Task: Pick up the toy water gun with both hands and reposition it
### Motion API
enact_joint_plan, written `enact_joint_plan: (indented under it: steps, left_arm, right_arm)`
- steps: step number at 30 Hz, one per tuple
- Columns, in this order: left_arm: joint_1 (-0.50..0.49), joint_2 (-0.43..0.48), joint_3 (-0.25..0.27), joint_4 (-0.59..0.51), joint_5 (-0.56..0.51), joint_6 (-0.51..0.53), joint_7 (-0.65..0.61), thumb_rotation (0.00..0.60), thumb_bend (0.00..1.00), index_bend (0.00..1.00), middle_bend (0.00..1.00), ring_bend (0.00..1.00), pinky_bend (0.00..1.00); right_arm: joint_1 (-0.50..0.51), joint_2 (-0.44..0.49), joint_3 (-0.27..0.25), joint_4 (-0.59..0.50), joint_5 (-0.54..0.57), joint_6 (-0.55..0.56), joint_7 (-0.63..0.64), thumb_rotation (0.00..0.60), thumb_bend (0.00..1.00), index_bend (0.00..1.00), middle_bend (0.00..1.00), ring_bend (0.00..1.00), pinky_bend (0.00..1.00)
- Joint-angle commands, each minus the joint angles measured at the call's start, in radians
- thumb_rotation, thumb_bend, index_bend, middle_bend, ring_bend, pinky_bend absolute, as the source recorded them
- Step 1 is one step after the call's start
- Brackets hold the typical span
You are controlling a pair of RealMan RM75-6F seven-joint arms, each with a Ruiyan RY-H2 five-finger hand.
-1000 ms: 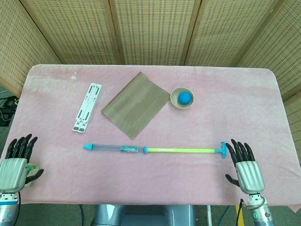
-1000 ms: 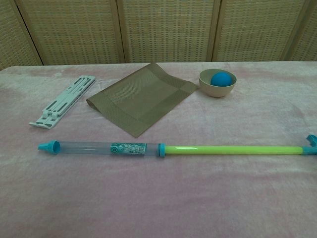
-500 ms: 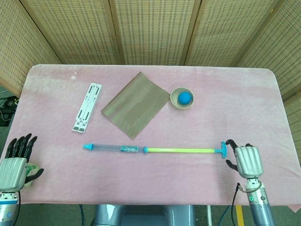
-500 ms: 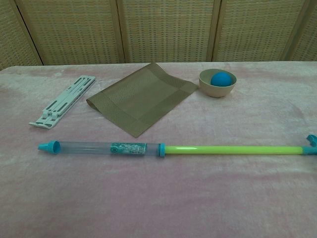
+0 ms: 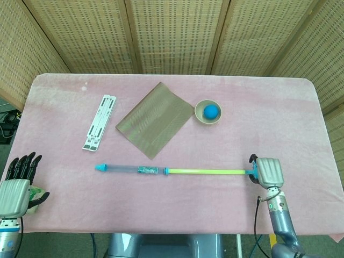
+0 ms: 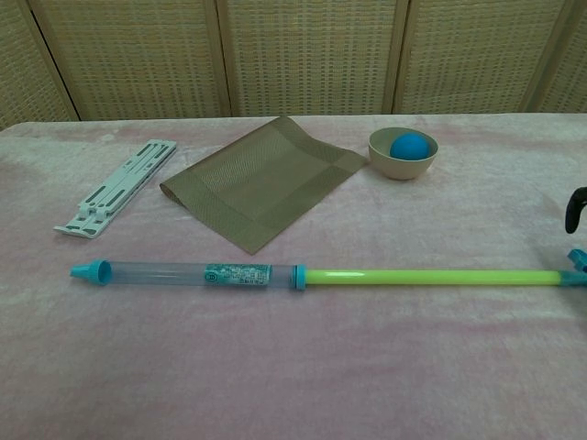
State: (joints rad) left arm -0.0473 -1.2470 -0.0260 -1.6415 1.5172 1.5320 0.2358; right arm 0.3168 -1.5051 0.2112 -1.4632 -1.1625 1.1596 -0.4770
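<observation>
Nearest the robot, the left hand (image 5: pixel 15 188) hovered at the near left corner of the pink surface (image 5: pixel 301 123), fingers apart and holding nothing, well away from the toy. The right hand (image 5: pixel 267 172) sat at the near right, just at the blue T-handle (image 5: pixel 252 171) of the toy water gun (image 5: pixel 174 171); its fingers were hidden under the palm in the head view and only a dark fingertip (image 6: pixel 575 209) showed in the chest view, so I could not tell whether it had closed on the handle.

The water gun lay flat across the middle of the surface, nozzle to the left, green plunger rod drawn out to the right.

Judged from this, the reach was in hand and the lift had not begun. Next, the left hand would need to travel in to the clear barrel (image 6: pixel 188 272) and close on it.

Farther back lay a white folding stand (image 5: pixel 99 122), a brown woven mat (image 5: pixel 155 119), and a beige bowl (image 5: pixel 207 119) holding a blue ball (image 5: pixel 211 111).
</observation>
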Motion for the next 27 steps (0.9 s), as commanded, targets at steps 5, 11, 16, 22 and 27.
enact_joint_plan:
  steps: [5, 11, 16, 22, 27]
  left_arm:
    - [-0.004, -0.006, -0.002, 0.005, -0.011, -0.011, 0.007, 0.600, 0.07, 0.00, 0.00, 0.00, 0.00]
    - [-0.007, -0.012, -0.003, 0.008, -0.015, -0.016, 0.018, 0.600, 0.07, 0.00, 0.00, 0.00, 0.00]
    - [-0.007, -0.014, -0.002, 0.009, -0.017, -0.016, 0.021, 0.600, 0.07, 0.00, 0.00, 0.00, 0.00]
    - [-0.008, -0.013, -0.003, 0.010, -0.021, -0.018, 0.016, 0.600, 0.07, 0.00, 0.00, 0.00, 0.00]
    - [-0.009, -0.014, -0.002, 0.011, -0.023, -0.022, 0.018, 0.600, 0.07, 0.00, 0.00, 0.00, 0.00]
  right_arm:
    - [0.019, -0.028, 0.003, 0.072, 0.061, -0.038, 0.010, 0.600, 0.41, 0.47, 1.00, 1.00, 0.70]
    - [0.019, -0.043, -0.014, 0.104, 0.066, -0.043, 0.046, 0.600, 0.42, 0.47, 1.00, 1.00, 0.70]
    - [0.022, -0.067, -0.026, 0.136, 0.073, -0.051, 0.071, 0.600, 0.42, 0.48, 1.00, 1.00, 0.70]
    - [0.031, -0.100, -0.031, 0.182, 0.078, -0.060, 0.089, 0.600, 0.42, 0.50, 1.00, 1.00, 0.70]
    - [0.041, -0.122, -0.032, 0.209, 0.083, -0.064, 0.086, 0.600, 0.45, 0.53, 1.00, 1.00, 0.70]
